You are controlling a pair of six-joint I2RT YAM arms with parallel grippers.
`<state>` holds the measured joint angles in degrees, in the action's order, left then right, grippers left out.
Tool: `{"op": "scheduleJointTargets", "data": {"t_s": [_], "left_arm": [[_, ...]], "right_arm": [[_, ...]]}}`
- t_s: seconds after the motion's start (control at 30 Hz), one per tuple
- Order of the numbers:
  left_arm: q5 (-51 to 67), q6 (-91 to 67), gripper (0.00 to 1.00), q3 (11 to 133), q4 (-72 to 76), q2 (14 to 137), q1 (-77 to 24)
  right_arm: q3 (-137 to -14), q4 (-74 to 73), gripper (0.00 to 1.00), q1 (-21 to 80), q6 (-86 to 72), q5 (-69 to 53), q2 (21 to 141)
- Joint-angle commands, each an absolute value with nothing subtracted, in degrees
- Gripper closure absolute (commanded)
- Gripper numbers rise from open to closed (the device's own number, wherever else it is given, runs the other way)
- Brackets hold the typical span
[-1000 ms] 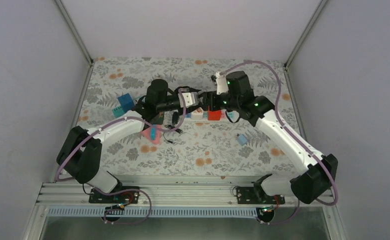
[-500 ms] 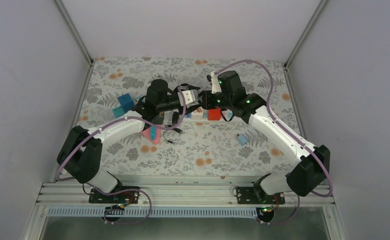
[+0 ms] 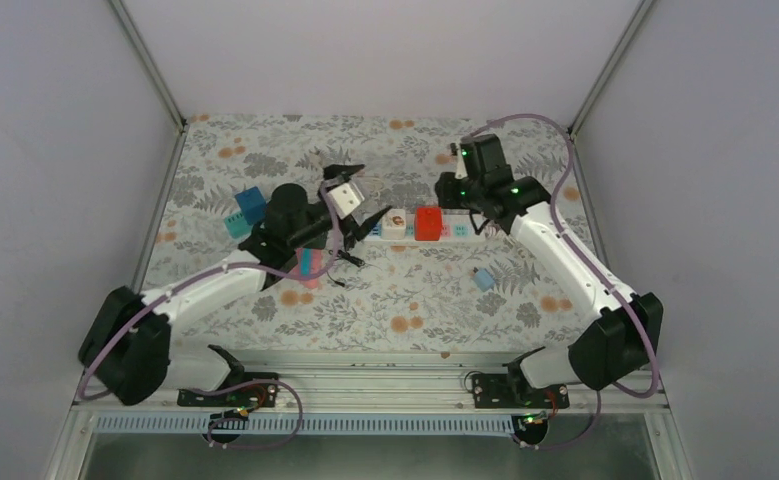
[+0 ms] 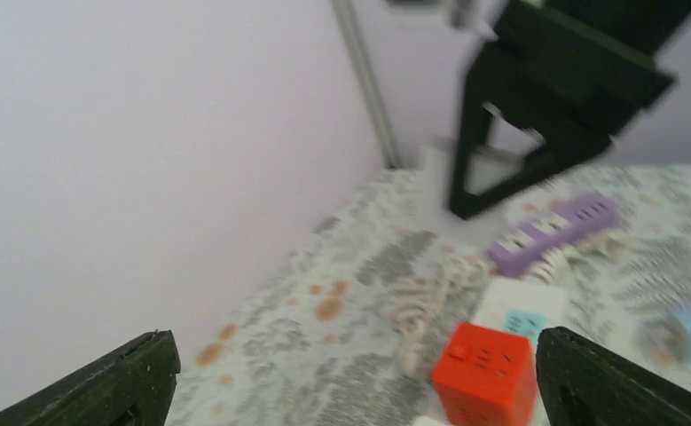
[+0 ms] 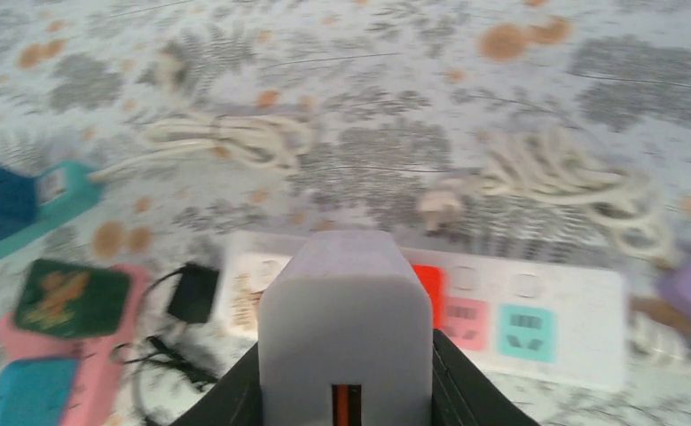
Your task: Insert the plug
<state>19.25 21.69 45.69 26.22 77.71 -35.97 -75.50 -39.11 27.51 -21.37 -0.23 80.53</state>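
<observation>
The right tool (image 5: 344, 395) is clamped on the plug (image 5: 344, 302), a smooth, pale block with rounded edges, held above the strip (image 5: 559, 330) and, as far as I can tell, clear of it. To seat it well, I judge the hidden prongs should be squared over a free socket beside the red cube (image 4: 483, 374), then pressed straight down without tilt. The strip is glossy plastic and may slide on the floral counter (image 5: 386, 151). The left tool (image 4: 355, 377), spread wide and empty near the strip's left end, could brace it.

No text is legible. The orange mark on the green card (image 5: 71, 297) and the white label on the teal box (image 5: 74, 201) are too blurred.
</observation>
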Motion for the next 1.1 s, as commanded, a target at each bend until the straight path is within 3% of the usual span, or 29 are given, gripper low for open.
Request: {"op": "scheduleJointTargets", "data": {"t_s": [0.0,0.17,0.27,0.37,0.63,1.07], "left_arm": [[0.3,8.5,0.0,41.9,34.3,68.9,-35.9],[-18.4,-6.2,0.0,44.3,21.1,61.6,-34.1],[-21.5,-14.5,0.0,53.4,2.7,61.2,-31.4],[-23.5,-19.5,0.0,55.4,-6.4,59.1,-29.5],[-22.0,-18.0,0.0,52.4,-11.7,54.1,-27.9],[-19.8,-15.5,0.0,49.9,-8.3,52.2,-27.8]], "right_arm": [[-73.8,-43.5,0.84,23.1,-17.9,5.1,80.0],[-69.0,-42.3,0.84,18.0,-17.1,5.0,80.9],[-67.2,-41.2,0.84,16.1,-15.8,3.4,83.3],[-66.7,-40.6,0.84,15.3,-15.7,0.5,86.5],[-66.3,-39.7,0.83,15.3,-14.6,-0.3,91.7],[-66.2,-39.1,0.82,15.3,-12.2,-0.5,94.6]]}}
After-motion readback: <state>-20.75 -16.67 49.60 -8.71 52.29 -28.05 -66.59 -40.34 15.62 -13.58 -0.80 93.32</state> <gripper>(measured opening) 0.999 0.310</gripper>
